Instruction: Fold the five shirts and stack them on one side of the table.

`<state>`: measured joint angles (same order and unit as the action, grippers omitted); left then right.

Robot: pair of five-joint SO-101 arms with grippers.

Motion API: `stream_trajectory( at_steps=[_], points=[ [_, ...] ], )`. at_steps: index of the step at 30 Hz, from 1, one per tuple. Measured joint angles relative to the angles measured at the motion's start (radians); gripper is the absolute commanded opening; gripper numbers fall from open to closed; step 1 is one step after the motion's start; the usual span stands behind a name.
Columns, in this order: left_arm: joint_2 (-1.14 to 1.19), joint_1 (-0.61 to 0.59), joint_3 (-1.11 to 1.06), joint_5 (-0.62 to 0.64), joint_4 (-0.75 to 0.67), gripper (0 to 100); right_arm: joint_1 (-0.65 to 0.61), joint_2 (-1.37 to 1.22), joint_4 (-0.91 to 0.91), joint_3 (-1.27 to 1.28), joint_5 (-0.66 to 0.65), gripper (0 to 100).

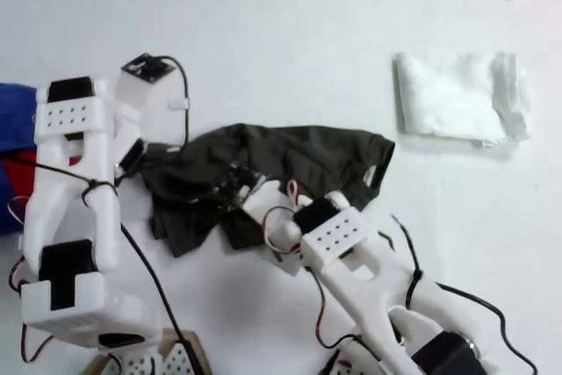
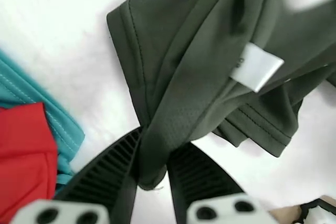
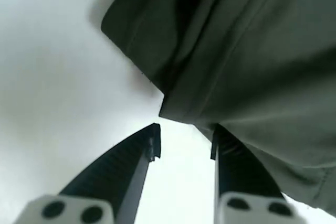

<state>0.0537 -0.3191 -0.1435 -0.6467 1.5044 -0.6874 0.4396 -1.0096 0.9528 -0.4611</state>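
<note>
**A:** Where is the dark shirt?

**B:** The dark shirt [image 1: 290,160] lies rumpled and half spread on the white table [image 1: 263,41], with one arm at its left end and the other at the middle of its near side.

**A:** What is the left gripper doing?

**B:** The left gripper [image 2: 157,142] is at the shirt's sleeve end. Its black fingers [image 2: 105,166] are pinched onto a bunched fold of the dark fabric, which is drawn up tight between them. A white label [image 2: 257,66] shows on the cloth further in from that grip.

**A:** And the right gripper?

**B:** The right gripper [image 3: 185,129] is at the shirt's near edge with its jaws spread apart. A folded hem sits just past the tips. One finger [image 3: 236,166] lies against the cloth or under it, and I can't tell which. Nothing is clamped between them.

**A:** What else is around the dark shirt?

**B:** A folded white shirt [image 1: 457,94] lies flat, well apart from the dark shirt, beyond the corner furthest from the left gripper. A teal cloth [image 2: 37,106] and a red cloth [image 2: 23,156] are near the sleeve end. They touch each other but are clear of the dark fabric.
</note>
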Motion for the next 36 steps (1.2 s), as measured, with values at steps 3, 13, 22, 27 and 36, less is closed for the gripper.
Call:
stream_trajectory(
  at_steps=[3, 13, 22, 27, 36],
  points=[
    [0.000, 0.000, 0.000, 0.000, 0.000, 3, 0.002, 0.000, 0.029, 0.008, 0.015, 22.4],
    [0.000, -0.040, 0.000, 0.000, 0.000, 3, -0.052, -0.003, 0.052, 0.014, 0.037, 22.6],
    [0.000, -0.040, 0.000, 0.000, 0.000, 3, -0.057, -0.213, 0.144, -0.023, 0.048, 22.6],
    [0.000, -0.040, 0.000, 0.000, 0.000, 3, -0.029, -0.227, 0.143, -0.066, 0.049, 15.2],
    [0.000, -0.040, 0.000, 0.000, 0.000, 3, 0.115, -0.227, 0.123, -0.078, 0.049, 1.9]
  ],
)
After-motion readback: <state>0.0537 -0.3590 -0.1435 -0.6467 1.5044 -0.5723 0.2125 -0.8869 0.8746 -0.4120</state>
